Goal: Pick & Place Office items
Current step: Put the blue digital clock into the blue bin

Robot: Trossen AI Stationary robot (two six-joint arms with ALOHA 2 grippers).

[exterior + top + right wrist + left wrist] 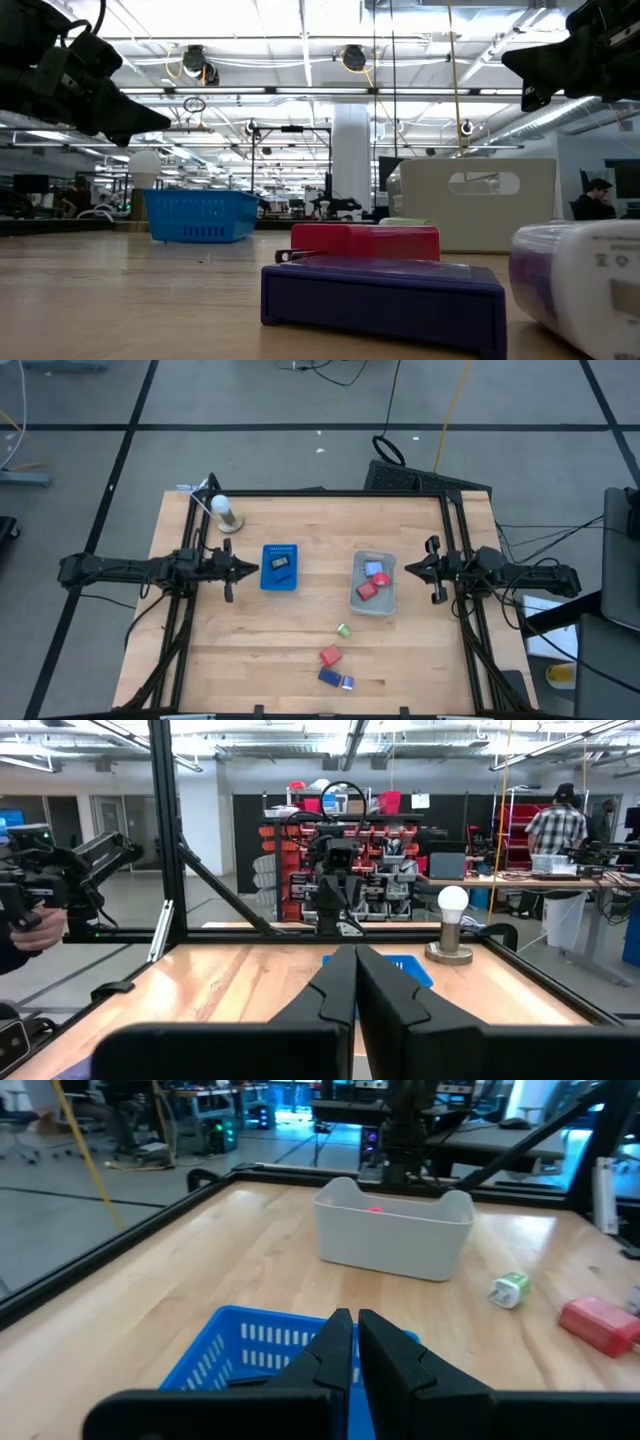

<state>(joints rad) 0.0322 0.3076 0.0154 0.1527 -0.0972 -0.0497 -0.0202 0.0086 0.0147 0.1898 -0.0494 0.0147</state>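
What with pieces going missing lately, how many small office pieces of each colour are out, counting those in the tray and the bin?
Red pieces: 3
Pale blue pieces: 2
Blue piece: 1
Green piece: 1
Dark piece: 1
Total: 8

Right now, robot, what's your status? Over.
Left pincer shut, empty, beside the blue tray. Right pincer shut, empty, beside the grey bin. Office items loose on the table; some already in the bin. Nothing in the way.
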